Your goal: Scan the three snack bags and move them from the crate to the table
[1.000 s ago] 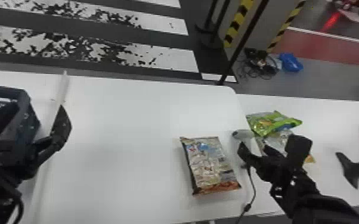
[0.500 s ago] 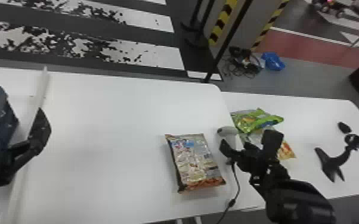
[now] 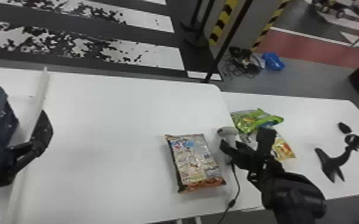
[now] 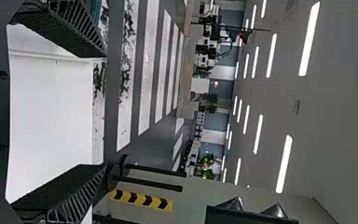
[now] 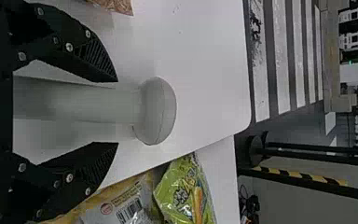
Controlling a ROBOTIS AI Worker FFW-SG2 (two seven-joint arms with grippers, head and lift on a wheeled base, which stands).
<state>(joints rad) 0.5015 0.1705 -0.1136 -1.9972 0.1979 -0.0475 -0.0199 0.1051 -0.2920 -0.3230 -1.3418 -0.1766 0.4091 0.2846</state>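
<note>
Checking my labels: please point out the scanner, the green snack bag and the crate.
Scanner (image 5: 157, 111): right wrist view, on its rounded head.
Green snack bag (image 3: 249, 120): head view, on its printed face.
Crate (image 3: 3, 126): head view, on its outer wall.

The head view's left edge crops the crate (image 3: 0, 120); the right claw (image 3: 244, 137) partly hides the scanner (image 3: 227, 131).

The left table (image 3: 104, 134) is white, the crate (image 3: 1, 128) dark blue, the scanner (image 5: 156, 112) pale grey. The left snack bag (image 3: 192, 161) mixes silver and beige with blue patches and an orange-brown near end. Farther right, one bag (image 3: 249, 120) is bright green and yellow. The far floor (image 3: 146, 37) has speckled white stripes on dark grey.
</note>
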